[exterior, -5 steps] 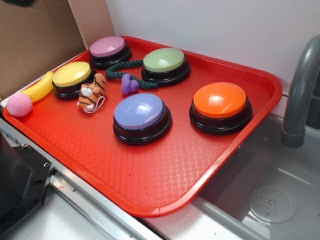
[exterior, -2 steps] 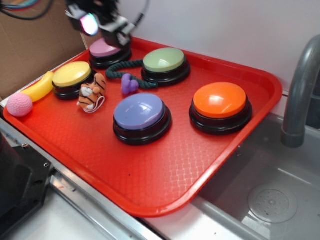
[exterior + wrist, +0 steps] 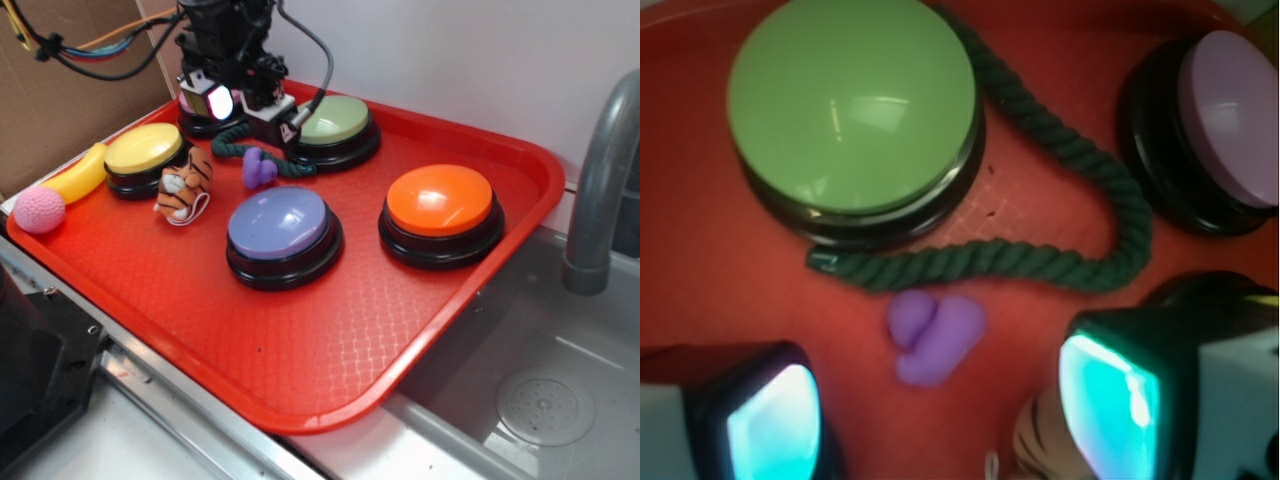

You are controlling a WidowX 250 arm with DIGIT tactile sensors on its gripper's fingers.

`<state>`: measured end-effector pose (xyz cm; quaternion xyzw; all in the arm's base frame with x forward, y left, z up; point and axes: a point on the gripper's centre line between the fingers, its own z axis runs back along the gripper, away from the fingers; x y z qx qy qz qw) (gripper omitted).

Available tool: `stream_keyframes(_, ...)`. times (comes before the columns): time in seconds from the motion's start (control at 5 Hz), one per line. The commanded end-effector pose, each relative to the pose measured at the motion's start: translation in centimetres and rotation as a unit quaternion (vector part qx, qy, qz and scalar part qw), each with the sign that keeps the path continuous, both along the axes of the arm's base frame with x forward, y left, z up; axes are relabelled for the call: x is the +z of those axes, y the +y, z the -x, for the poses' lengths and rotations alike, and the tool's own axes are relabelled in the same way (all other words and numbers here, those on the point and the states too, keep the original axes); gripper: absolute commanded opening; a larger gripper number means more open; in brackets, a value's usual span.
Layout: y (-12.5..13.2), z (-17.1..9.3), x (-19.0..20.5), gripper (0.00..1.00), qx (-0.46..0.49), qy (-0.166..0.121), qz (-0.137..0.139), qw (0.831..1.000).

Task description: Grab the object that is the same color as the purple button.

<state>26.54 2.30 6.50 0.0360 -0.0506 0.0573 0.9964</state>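
Lying between open tool (image 3: 940, 410) fingers: purple toy (image 3: 937, 337).

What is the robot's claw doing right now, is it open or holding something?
Gripper: open and empty, its fingers either side of the purple toy on the red tray, not touching it.

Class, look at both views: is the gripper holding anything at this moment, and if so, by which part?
Nothing is held. The gripper is open, its fingers apart above the tray, and the small purple toy lies untouched between them, beside the green rope.
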Motion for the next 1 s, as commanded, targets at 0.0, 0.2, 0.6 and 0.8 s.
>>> stream_keyframes(0.0, 1.1, 0.0, -1.4, 1.0, 0.019, 0.0, -0.024, 1.0)
stream_keyframes(0.2, 1.2, -0.1, -2.4, 1.0, 0.027, 0.005, -0.03, 0.999)
stream_keyframes(0.6, 1.4, 0.0, -3.4, 0.0, 0.042, 0.004, -0.015, 0.999)
stream_keyframes(0.8, 1.4, 0.2, -3.0, 0.0, 0.036, 0.008, -0.016, 0.999)
